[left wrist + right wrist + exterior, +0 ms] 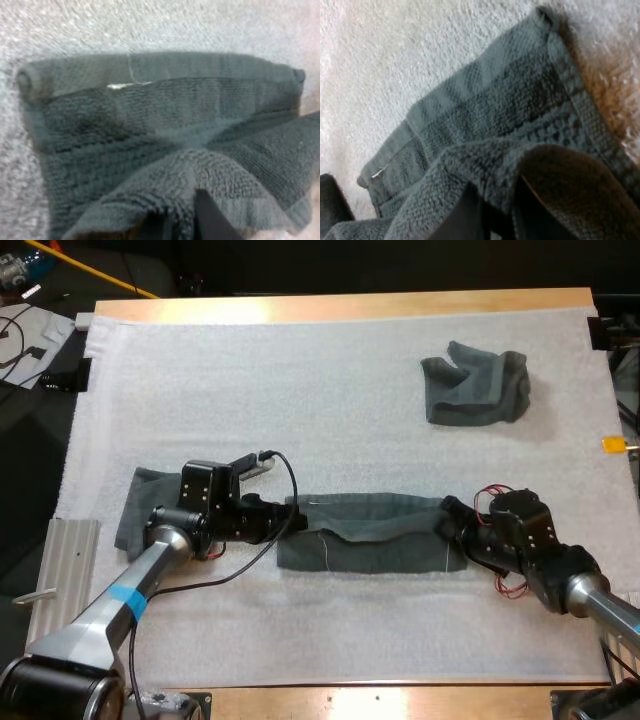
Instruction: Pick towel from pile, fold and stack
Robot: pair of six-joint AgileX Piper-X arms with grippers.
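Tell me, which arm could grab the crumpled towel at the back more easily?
Probably the right: the crumpled towel lies on its side. Right pincer and left pincer each pinch the long towel now.

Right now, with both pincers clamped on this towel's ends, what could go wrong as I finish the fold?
1. The left pincer and right pincer each grip only an end of the stretched towel; its middle ripples, so uneven moves may skew the fold.
2. My left arm lies over the flat towel beside it; a sweep could drag that.
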